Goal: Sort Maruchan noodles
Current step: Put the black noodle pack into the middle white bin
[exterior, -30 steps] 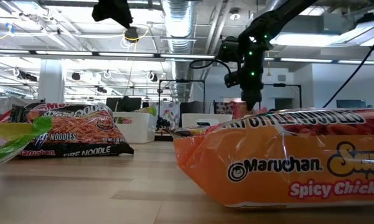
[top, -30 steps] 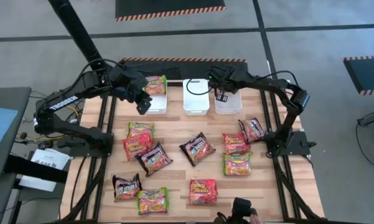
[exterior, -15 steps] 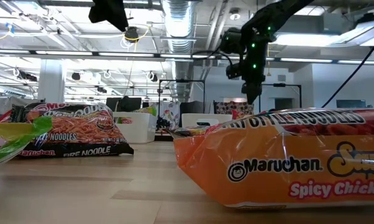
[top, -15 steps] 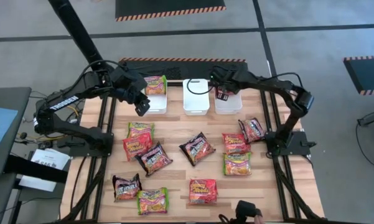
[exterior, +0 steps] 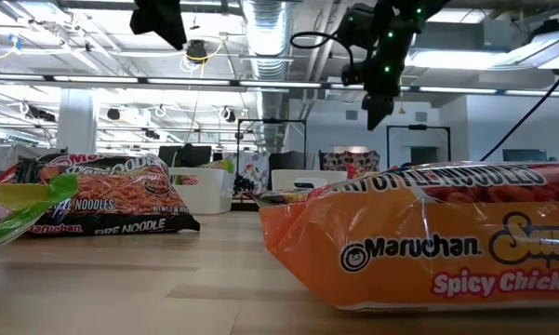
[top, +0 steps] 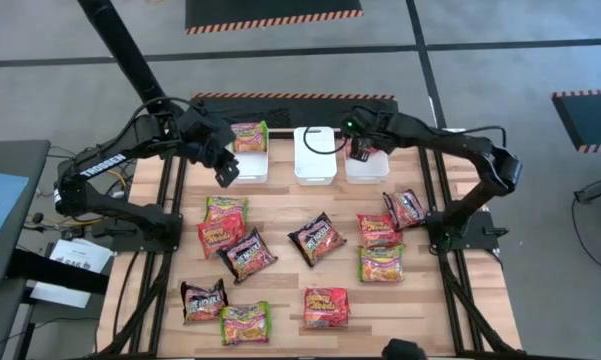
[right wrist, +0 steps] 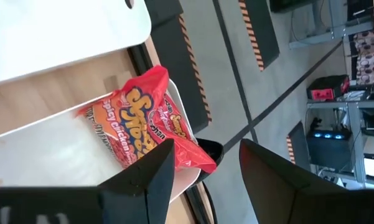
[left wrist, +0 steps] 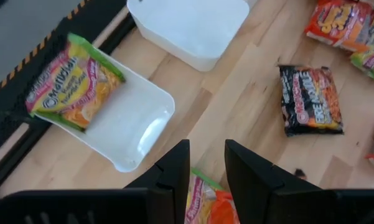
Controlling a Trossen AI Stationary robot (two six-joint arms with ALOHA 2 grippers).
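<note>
Wooden slats form the desk [top: 280, 290], with three white tubs along its far edge and the middle tub [top: 315, 155] as landmark. Left of it, the left tub [top: 248, 165] holds a green-edged packet [top: 249, 136]; right of it, the right tub [top: 368, 166] holds a red-orange packet [right wrist: 143, 127]. The remaining Maruchan noodles [top: 317, 238] lie scattered flat on the desk nearer the front edge than the middle tub. Above the left tub hangs the left end effector [top: 226, 172], fingers spread and carrying nothing. The right end effector [top: 360, 150] hangs above the right tub, fingers likewise spread and bare.
</note>
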